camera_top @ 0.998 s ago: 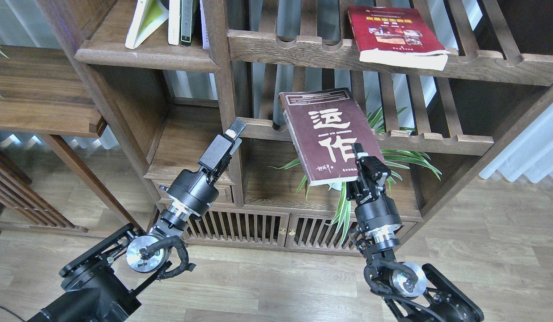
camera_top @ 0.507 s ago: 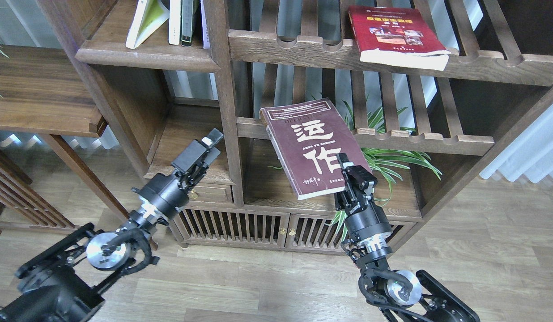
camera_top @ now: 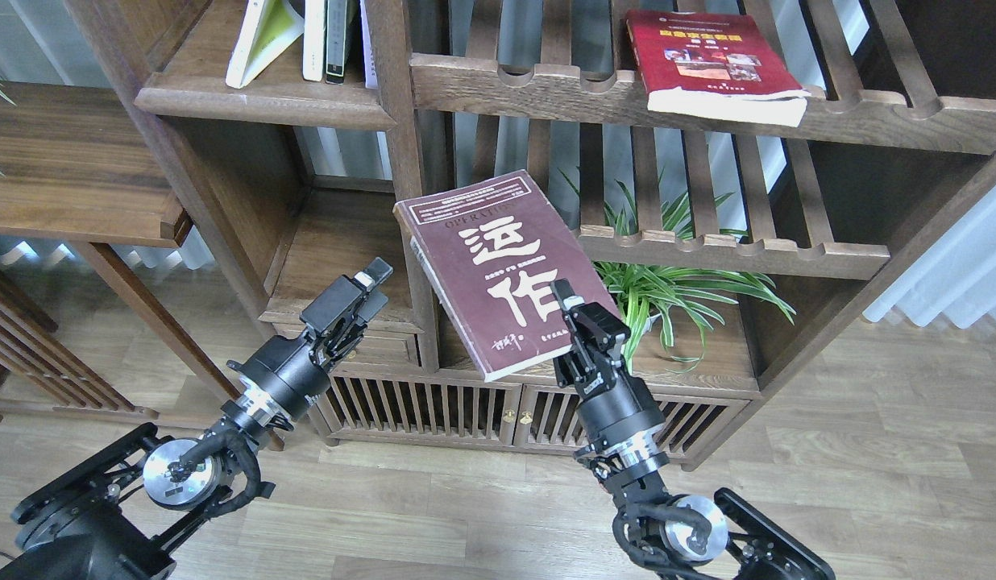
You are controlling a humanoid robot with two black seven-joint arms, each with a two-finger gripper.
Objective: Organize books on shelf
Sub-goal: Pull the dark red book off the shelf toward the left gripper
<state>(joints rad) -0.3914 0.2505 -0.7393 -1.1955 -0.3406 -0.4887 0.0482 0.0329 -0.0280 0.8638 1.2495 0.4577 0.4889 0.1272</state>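
Note:
My right gripper (camera_top: 569, 312) is shut on the lower right corner of the dark maroon book (camera_top: 490, 274). It holds the book tilted in the air in front of the bookcase's middle post, clear of the racks. The red book (camera_top: 711, 56) lies flat on the upper slatted rack at the right. The yellow-green book (camera_top: 260, 36) leans on the solid dark-brown shelf (camera_top: 264, 101) at the upper left. My left gripper (camera_top: 373, 286) is empty, its fingers slightly apart, low in front of the left lower compartment.
Thin white and dark-spined books (camera_top: 325, 40) stand beside the yellow-green one. A spider plant (camera_top: 675, 282) sits under the middle slatted rack (camera_top: 740, 254). A lighter wooden table top (camera_top: 71, 161) is at the left. Slatted cabinet doors (camera_top: 466, 407) run along the bottom.
My right gripper has carried the maroon book left, off the middle slatted rack. My left arm has dropped and drawn back to the left.

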